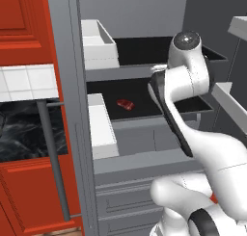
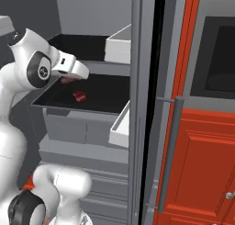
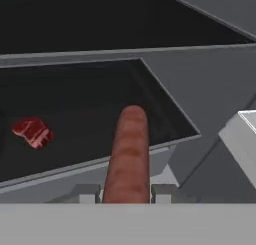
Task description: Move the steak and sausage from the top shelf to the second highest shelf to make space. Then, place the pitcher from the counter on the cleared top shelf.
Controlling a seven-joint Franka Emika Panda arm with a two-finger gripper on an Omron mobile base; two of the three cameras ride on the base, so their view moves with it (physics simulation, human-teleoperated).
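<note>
The second highest shelf [image 1: 144,93] is a flat black surface with a grey front edge, set below the higher black shelf [image 1: 140,49] inside the grey cabinet. The steak [image 1: 125,103] lies flat on it, toward the left and near the front edge, well apart from the side walls. In the hand view the steak [image 3: 33,131] rests on the same black surface [image 3: 90,104].

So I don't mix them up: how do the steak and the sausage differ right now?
The steak is a flat, irregular red slab with pale streaks; the sausage is a slim brownish-red cylinder. The steak lies free on the second highest shelf; the sausage is held in the pincer. Both are meat.
</note>
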